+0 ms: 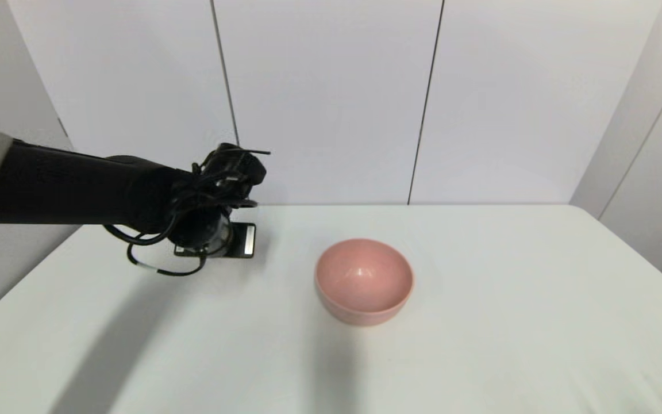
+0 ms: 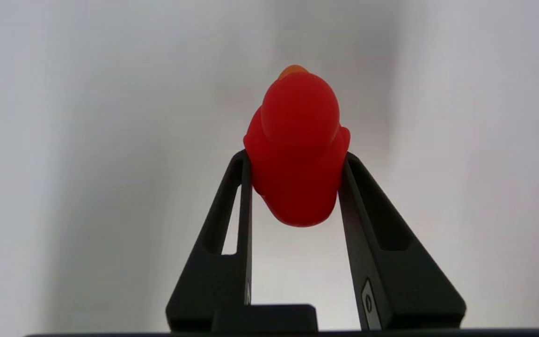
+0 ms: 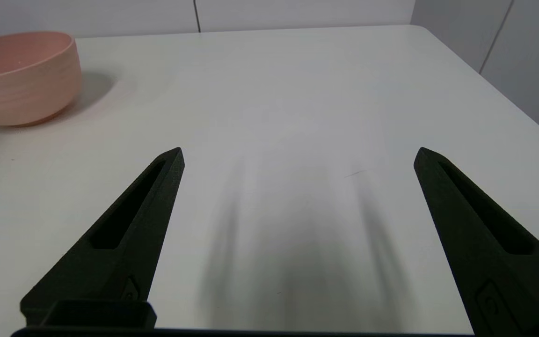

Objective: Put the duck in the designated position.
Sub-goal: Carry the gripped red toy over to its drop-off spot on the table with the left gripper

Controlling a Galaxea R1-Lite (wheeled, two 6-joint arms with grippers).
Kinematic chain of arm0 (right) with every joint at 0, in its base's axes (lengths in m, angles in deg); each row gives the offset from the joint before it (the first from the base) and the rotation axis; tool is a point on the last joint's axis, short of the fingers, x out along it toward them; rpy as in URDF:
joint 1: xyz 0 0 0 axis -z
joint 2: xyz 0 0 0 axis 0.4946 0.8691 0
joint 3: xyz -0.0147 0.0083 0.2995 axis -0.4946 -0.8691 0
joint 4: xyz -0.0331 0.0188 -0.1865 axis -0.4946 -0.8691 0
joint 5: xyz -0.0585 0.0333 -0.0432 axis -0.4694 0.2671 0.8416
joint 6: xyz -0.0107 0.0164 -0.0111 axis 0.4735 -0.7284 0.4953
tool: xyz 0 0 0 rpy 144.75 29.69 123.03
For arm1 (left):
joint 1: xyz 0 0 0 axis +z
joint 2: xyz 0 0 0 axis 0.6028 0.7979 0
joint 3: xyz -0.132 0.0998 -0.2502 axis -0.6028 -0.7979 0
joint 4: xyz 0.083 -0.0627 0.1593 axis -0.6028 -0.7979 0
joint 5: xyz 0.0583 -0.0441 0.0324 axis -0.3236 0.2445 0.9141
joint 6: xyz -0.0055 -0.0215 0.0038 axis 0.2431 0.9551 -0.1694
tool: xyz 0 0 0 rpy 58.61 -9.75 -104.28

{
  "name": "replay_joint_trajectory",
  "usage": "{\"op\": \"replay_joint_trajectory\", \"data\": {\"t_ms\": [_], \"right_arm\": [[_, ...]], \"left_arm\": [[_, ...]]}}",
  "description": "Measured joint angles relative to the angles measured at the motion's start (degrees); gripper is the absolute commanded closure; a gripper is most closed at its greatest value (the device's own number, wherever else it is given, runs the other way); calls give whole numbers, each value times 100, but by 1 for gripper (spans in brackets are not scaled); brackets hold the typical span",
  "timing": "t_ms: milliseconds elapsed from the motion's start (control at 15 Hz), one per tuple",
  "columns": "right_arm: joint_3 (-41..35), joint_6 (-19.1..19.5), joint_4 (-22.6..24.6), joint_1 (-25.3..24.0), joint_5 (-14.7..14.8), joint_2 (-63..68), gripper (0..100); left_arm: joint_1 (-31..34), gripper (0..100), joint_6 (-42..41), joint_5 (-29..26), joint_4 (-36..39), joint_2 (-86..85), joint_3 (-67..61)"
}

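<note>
Now the left tool pinches the duck by its body, raised above the table beside the pink bowl. Carrying seems underway; next it likely needs lowering into place. The right tool gapes empty near the bowl.

- The plain white, smooth-topped surface fills the lower part of the head view and meets grey-white wall panels at its far edge.
- A round, matte pink bowl stands upright directly on it, near the middle and toward the far side, open side up.
- The bowl's inside shows nothing in it.
- Soft grey shadows lie across the surface at the near left and in front of the bowl.
</note>
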Motion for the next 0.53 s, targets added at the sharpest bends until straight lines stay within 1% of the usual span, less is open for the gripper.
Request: {"op": "replay_joint_trajectory", "data": {"t_ms": [133,200,400,533], "right_arm": [[0,1,-2,0,-2,0,0],[0,0,-2,0,-2,0,0],[0,0,0,0,-2,0,0],[0,0,0,0,-2,0,0]], "left_arm": [[-5,100,33,-564,-40,-300,-304],[-11,100,110,-678,-33,-388,-373],[-123,100,553,-689,-22,-474,-424],[-339,100,1139,-686,-27,-413,-433]]}}
